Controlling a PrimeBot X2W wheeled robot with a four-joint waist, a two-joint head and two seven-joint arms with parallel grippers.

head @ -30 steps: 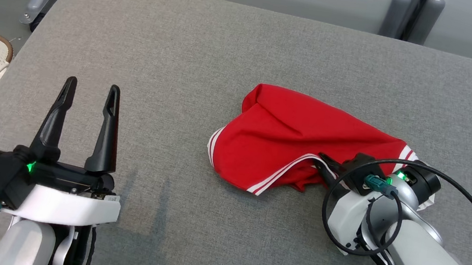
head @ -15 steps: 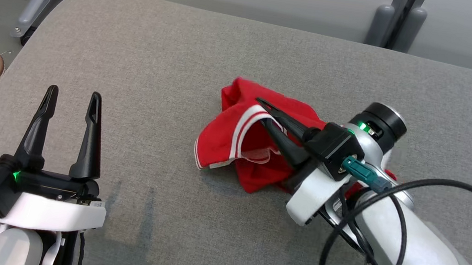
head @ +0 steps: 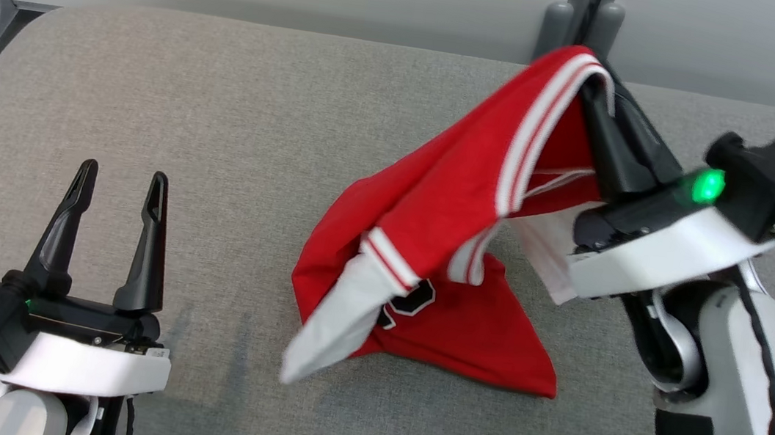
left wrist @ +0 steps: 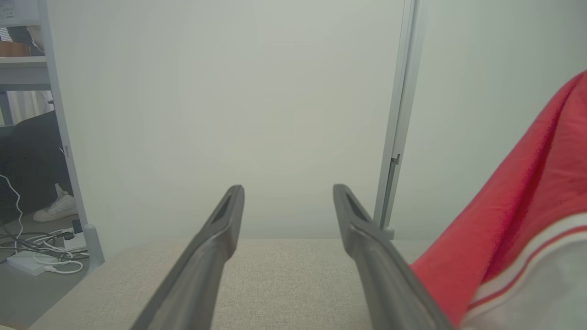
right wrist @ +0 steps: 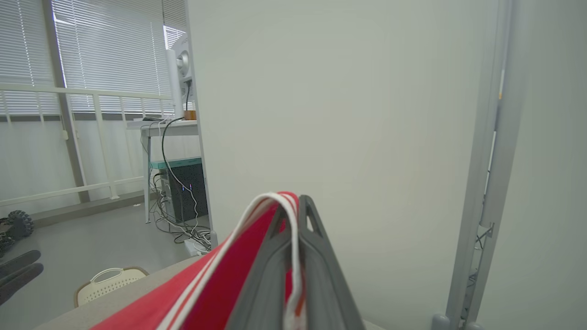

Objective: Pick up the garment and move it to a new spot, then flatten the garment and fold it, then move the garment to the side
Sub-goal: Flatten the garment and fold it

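Garment [head: 442, 254]: red sports shirt with white-striped trim and a dark number patch. Pinched at a striped edge by the right gripper [head: 594, 99], jaws pressed together on the cloth and raised high near the far edge of the table [head: 188, 97]. Same hold in the right wrist view: trim looped over the two dark fingers [right wrist: 321, 256], closed tight with fabric between. Hanging from that single point in a slanted tent, upper part in the air, lower part resting on the grey padding near the middle, with a pale flap [head: 333, 329] trailing toward the front.

Well apart to the left, the left gripper [head: 119, 177]: spread wide, nothing between the jaws, well above the table. Beyond, a plain wall and a grey post [head: 578, 19]. A pale basket [right wrist: 107, 282] beside the table.

Probably light and thoroughly limp: no stiffness, sagging and bunching wherever unsupported, prone to dragging and twisting under a one-point hold. Smooth-looking knit, possibly a little slippery. Doubled trim likely the firmest place to grip. For flattening, best taken at two well-separated points along one edge, shoulders or hem corners, one per gripper. Not fragile. Main risks judged to be a slipping pinch or a layer caught underneath.
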